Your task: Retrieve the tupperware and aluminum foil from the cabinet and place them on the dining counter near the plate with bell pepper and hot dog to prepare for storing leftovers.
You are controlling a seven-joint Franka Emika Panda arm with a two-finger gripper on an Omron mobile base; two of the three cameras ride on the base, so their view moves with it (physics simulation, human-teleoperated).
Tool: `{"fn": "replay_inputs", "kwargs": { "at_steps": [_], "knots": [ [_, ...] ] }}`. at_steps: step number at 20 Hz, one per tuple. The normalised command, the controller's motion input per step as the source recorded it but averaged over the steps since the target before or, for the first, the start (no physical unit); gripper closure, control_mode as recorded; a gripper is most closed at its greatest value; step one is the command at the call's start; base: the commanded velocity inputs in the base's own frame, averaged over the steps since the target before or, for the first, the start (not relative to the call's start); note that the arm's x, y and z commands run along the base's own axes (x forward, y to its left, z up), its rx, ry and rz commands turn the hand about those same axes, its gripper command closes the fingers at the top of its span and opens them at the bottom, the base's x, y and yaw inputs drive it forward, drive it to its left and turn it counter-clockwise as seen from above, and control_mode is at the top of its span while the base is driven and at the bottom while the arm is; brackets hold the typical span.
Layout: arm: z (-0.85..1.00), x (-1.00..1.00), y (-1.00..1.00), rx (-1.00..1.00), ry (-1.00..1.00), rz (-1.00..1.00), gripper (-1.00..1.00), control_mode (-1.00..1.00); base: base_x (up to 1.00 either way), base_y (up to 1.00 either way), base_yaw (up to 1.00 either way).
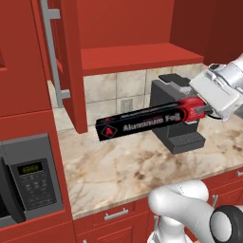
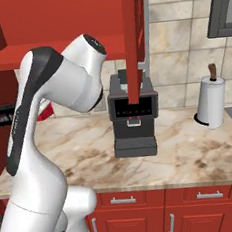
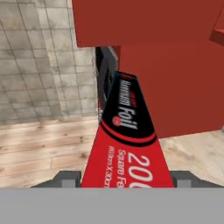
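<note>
The tool [image 1: 205, 110] grasps the foil [image 1: 142, 123] by its red end, its two dark fingers pressed against the box's sides. The foil is a long, slim, sharp-edged black carton with one red end, a red logo and white lettering; it hangs level in the air above the worktop [image 1: 142, 171], touching nothing else. It sits below the open cabinet [image 1: 137, 57], in front of the coffee machine [image 1: 178, 128].

In the hand view the foil [image 3: 127, 144] runs away from the camera, its red end nearest, glossy, printed with white figures, and its black middle beyond.

The cabinet is flat, matte red, with a plain red shelf and a door swung outward that carries a long silver bar handle [image 1: 50, 52]. The worktop is beige marble with brown veining, backed by square pale stone tiles. The coffee machine is a boxy dark grey block with a drip tray at its foot. A dark microwave [image 1: 28, 182] sits in the red cabinetry at left. In the right base view a white paper towel roll [image 2: 210, 101] stands upright on the worktop, right of the coffee machine.
</note>
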Motion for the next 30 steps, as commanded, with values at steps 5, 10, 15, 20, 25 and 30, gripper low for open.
{"fn": "replay_inputs", "kwargs": {
  "at_steps": [5,10,15,20,25,30],
  "knots": [
    [-0.53,-0.31,-0.50,-0.28,0.34,-0.15,1.00,-1.00,0.00,0.00,0.00],
    [-0.39,0.06,-0.19,-0.18,0.05,-0.47,1.00,-1.00,0.00,0.00,0.00],
    [-0.47,0.04,0.10,-0.24,-0.07,-0.49,1.00,-1.00,0.00,0.00,0.00],
    [-0.16,-0.04,0.19,-0.17,-0.03,-0.44,1.00,-1.00,0.00,0.00,0.00],
    [0.00,0.03,0.02,-0.05,0.00,-0.23,1.00,-1.00,0.00,0.00,0.00],
    [0.00,0.00,0.00,0.00,0.00,0.00,1.00,1.00,-0.06,0.00,0.00]
  ]
}}
